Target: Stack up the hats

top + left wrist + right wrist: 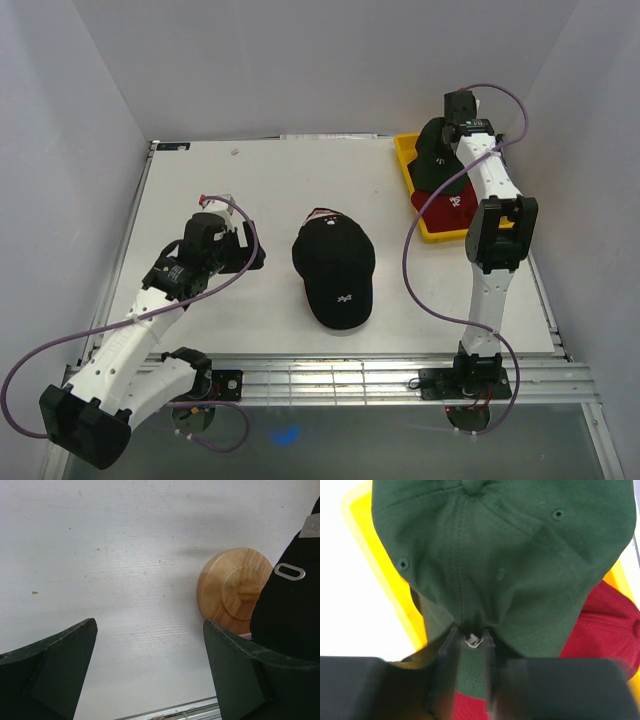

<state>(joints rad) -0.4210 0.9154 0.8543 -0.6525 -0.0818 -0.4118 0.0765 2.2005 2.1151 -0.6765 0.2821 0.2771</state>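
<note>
The right gripper [470, 640] had its two fingers drawn close together, and a fold of cloth at the back edge of the dark green cap [510, 555] was pinched between them. A small white thing sat in the narrow gap; I could not tell what it was. The crown of this cap spread out just ahead of the fingers and filled most of the wrist view. Under it and toward the right of the gripper lay the red cap [610, 625], partly covered by the green one. Both caps were in the yellow tray [385, 580], whose wall ran along the gripper's left side.

The left gripper [150, 624] stood wide open with nothing between its fingers, only the bare white table [250, 190] below. Ahead of it and to its right was the wooden stand [227, 587], and the black cap [295, 610] covered the stand's right part. This cap was well apart from the tray, between the two arms.
</note>
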